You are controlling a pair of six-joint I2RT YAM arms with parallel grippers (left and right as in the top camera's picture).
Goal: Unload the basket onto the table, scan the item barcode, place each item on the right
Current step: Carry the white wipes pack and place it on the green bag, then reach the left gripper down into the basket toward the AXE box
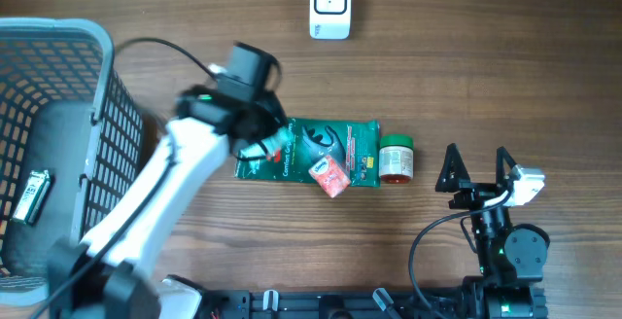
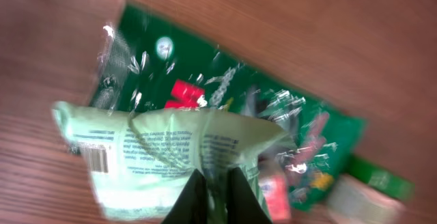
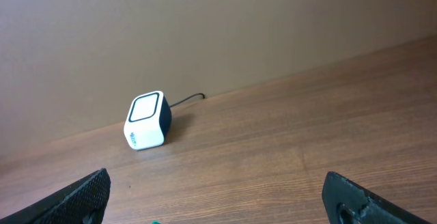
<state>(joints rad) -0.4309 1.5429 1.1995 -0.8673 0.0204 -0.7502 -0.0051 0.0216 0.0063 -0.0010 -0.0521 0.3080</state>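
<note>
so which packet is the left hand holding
The pale green plastic packet, pinched in the left hand; the dark green pouch and small red sachet lie loose.

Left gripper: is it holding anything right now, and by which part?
Yes. The left gripper is shut on a pale green packet, pinching the middle of the edge nearest the wrist camera.

We take this for a mock shop checkout laid out on a wood-grain bench (image 1: pixel 505 76): a white corded barcode scanner (image 1: pixel 329 6) at twelve o'clock, a grey plastic shopping basket (image 1: pixel 115 105) at nine o'clock, and packaged groceries (image 1: pixel 335 152) at the centre.
</note>
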